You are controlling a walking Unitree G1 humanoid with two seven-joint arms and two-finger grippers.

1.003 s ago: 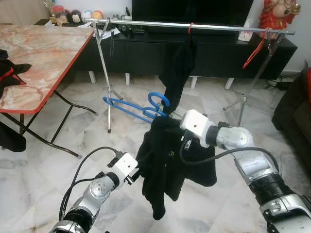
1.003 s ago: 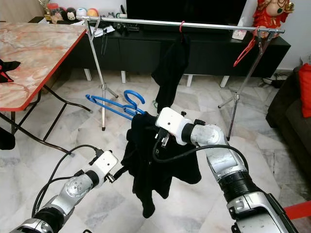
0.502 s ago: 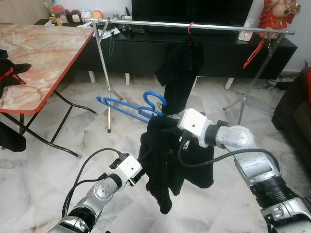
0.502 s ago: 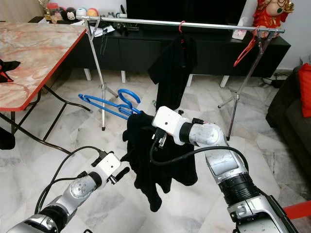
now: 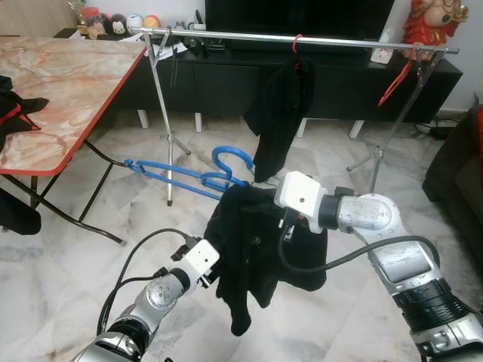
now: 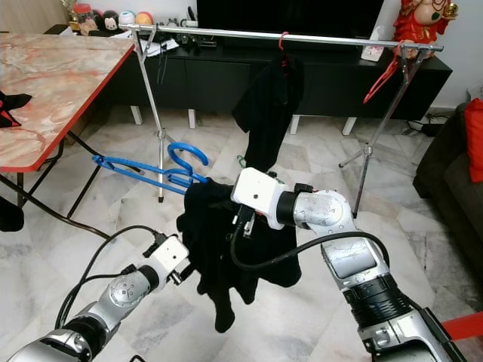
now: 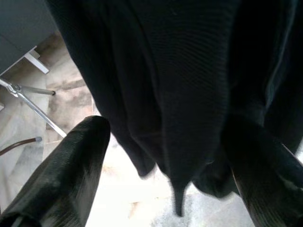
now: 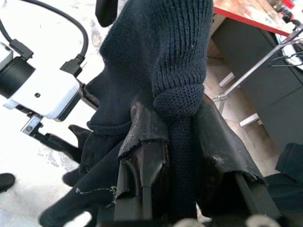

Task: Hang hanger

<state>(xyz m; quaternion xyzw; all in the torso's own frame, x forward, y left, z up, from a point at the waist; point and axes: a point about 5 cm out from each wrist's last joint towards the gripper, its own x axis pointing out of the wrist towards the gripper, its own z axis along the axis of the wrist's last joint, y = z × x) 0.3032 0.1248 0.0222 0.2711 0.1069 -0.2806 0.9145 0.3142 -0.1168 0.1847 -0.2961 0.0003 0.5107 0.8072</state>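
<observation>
- Our right gripper (image 8: 176, 156) was clamped on a bunched fold of the black knit garment (image 5: 253, 249), fingers closed tight around the fabric.
- The garment hung from the blue hanger (image 5: 181, 175), whose hook rose just above the collar and whose long arm stuck out towards our left.
- Hanger and garment were held in mid-air over the marble floor (image 5: 83, 271), in front of and below the metal clothes rail (image 5: 226, 35).
- Our left gripper (image 7: 165, 156) sat low beside the garment's left edge, fingers (image 7: 71, 175) spread wide with cloth hanging between them, gripping nothing.
- Another black garment (image 5: 281, 113) hung from a red hanger (image 5: 296, 44) on the rail.
- The red-edged marble-top table (image 5: 68, 83) stood on our left.
</observation>
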